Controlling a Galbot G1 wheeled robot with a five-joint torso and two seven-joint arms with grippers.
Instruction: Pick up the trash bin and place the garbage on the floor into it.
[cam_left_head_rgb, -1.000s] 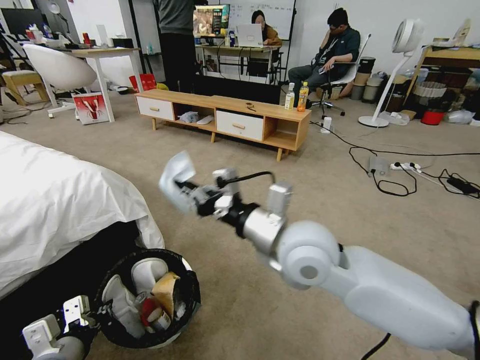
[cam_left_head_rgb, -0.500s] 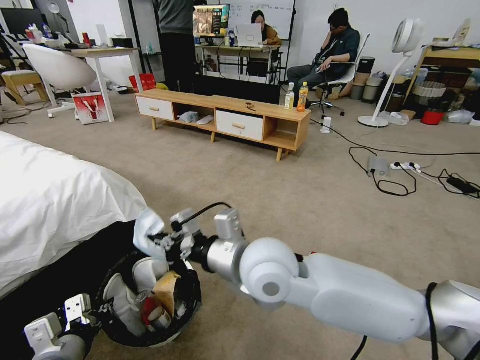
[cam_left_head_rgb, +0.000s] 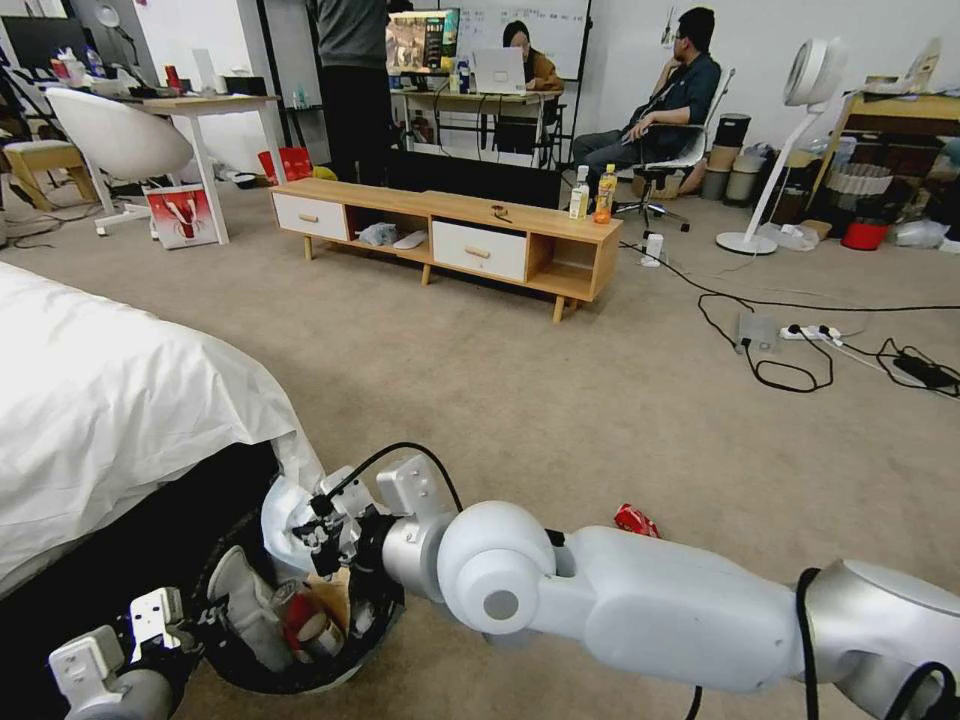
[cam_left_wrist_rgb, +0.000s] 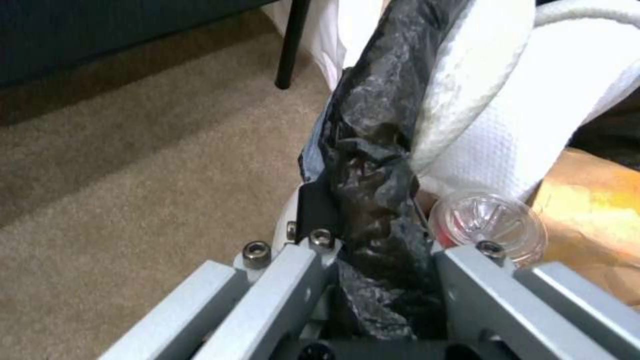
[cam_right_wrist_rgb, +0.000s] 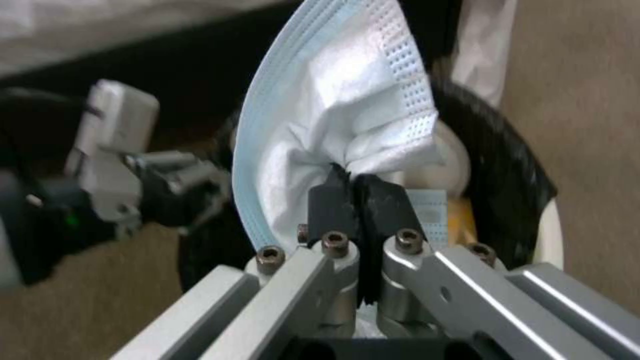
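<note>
Two tools are at work: the right tool (cam_right_wrist_rgb: 357, 200), pinched tight on a white-and-blue face mask (cam_right_wrist_rgb: 333, 120), hangs over the trash bin (cam_left_head_rgb: 375, 610). The left tool (cam_left_wrist_rgb: 373, 240) clamps the bin's black-bagged rim beside the bed (cam_left_head_rgb: 110, 400). One red can (cam_left_head_rgb: 636, 520) lies on the floor (cam_left_head_rgb: 560, 400) nearby.

One trash bin (cam_left_head_rgb: 372, 610), one red can (cam_left_head_rgb: 635, 520), two bottles (cam_left_head_rgb: 592, 193).
</note>
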